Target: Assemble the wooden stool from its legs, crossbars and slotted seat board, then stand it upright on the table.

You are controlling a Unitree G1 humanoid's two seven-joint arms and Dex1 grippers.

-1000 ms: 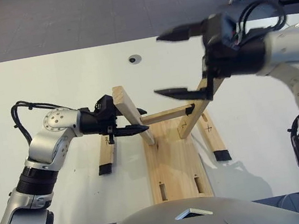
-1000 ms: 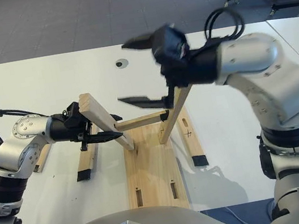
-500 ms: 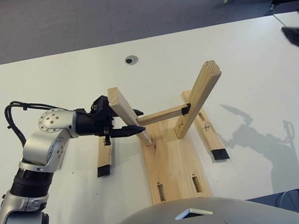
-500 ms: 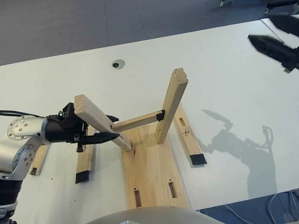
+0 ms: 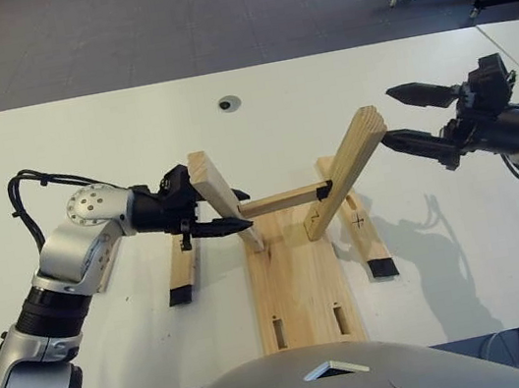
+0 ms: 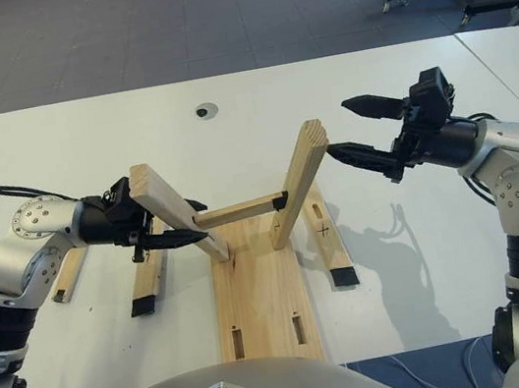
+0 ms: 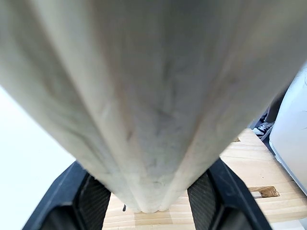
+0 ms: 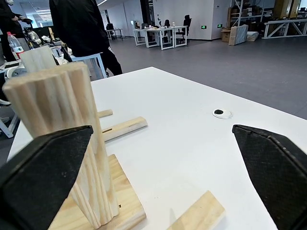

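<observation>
Stool [image 6: 243, 212] half-built on seat board [image 5: 302, 296]. My left claw [image 5: 233, 213] is clamped on the tilted left leg [image 5: 218, 193]; crossbar [image 5: 280, 199] spans from it to right leg [image 5: 348, 174]. Right claw [image 5: 389, 115] gapes wide, empty, its lower fingertip just beside that leg's top.

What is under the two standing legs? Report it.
The seat board lies flat on the table beneath the left leg and right leg. Two open slots show at its near end; the legs' feet cover any slots under them.
</observation>
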